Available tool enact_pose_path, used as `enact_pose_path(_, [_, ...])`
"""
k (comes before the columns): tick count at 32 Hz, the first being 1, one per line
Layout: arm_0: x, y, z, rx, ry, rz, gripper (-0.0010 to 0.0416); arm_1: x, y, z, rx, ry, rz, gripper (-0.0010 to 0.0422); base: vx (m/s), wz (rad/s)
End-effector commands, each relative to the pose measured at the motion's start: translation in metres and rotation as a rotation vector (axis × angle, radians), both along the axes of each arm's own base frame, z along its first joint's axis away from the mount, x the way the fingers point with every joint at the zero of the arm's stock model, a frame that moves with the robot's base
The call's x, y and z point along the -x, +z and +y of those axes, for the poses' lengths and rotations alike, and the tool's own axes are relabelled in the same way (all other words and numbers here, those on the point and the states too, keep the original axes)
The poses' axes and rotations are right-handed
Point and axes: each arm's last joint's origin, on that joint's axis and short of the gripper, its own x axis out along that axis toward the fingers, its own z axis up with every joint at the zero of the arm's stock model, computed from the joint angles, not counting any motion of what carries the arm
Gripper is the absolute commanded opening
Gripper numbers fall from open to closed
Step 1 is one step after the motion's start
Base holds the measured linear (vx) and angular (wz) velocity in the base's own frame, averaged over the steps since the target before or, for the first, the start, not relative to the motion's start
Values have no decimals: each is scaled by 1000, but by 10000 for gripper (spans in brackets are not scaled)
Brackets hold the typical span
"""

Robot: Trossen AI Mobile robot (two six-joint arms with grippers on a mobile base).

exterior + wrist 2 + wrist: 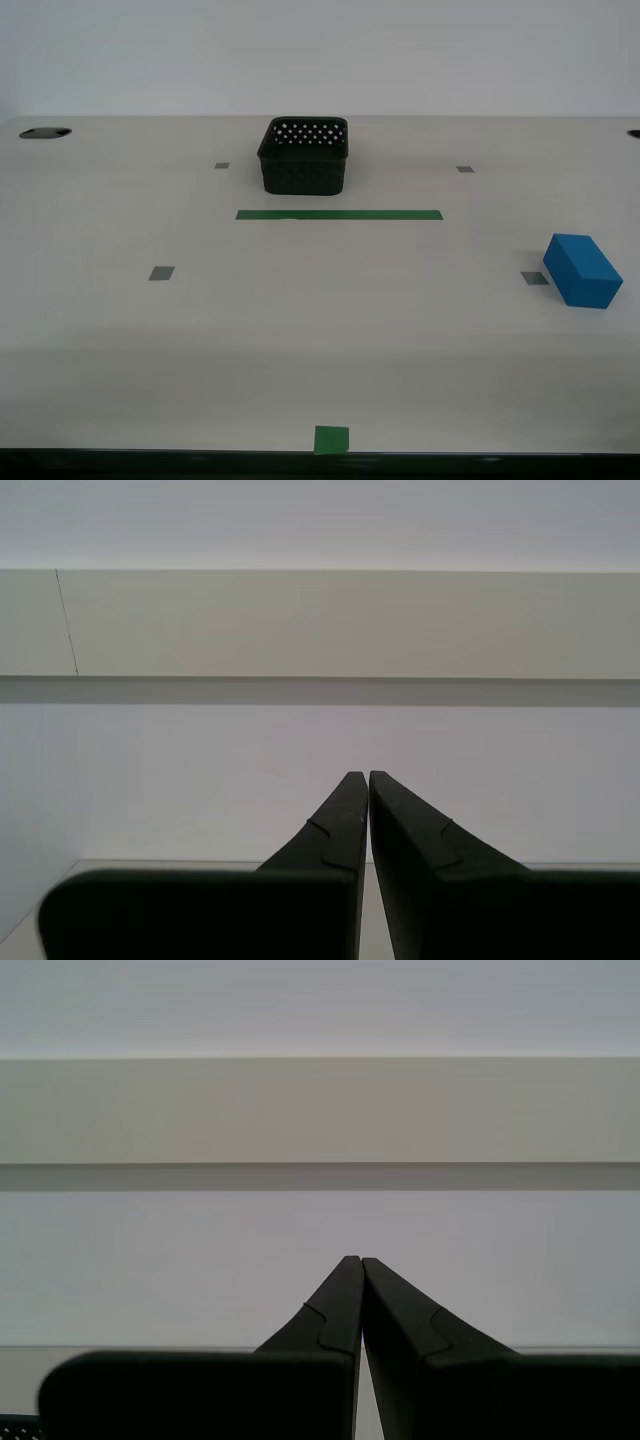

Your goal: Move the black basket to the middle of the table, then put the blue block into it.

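Note:
The black basket (pixel 305 155) stands upright on the far part of the table (pixel 320 340), just behind the long green tape strip (pixel 339 214). The blue block (pixel 582 270) lies on the table at the exterior view's right. Neither arm shows in the exterior view. My first gripper (pixel 352 1260) is shut and empty, its tips touching, pointing at a wall. My second gripper (pixel 359 776) is shut and empty, also pointing at a wall. The first wrist view shows just an edge of the basket; neither wrist view shows the block.
A green square (pixel 331 439) marks the table's near edge. Small grey squares (pixel 161 273) lie scattered on the top, one (pixel 535 278) beside the block. A dark hole (pixel 45 132) sits at the far left corner.

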Motion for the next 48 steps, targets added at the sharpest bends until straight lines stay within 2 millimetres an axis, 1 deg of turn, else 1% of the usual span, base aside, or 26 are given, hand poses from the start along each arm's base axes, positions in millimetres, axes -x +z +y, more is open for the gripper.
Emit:
enact_pose_path(1, [0, 1, 0, -2, 1, -4, 1, 0, 0, 0, -1, 1, -4, 0, 0, 0])
enact_pose_path(43, [0, 1, 0, -2, 1, -4, 1, 0, 0, 0, -1, 2, -4, 0, 0, 0])
enact_pose_path(48, [-7, -8, 0, -2, 1, 39, 1, 0, 0, 0, -1, 1, -4, 0, 0, 0])
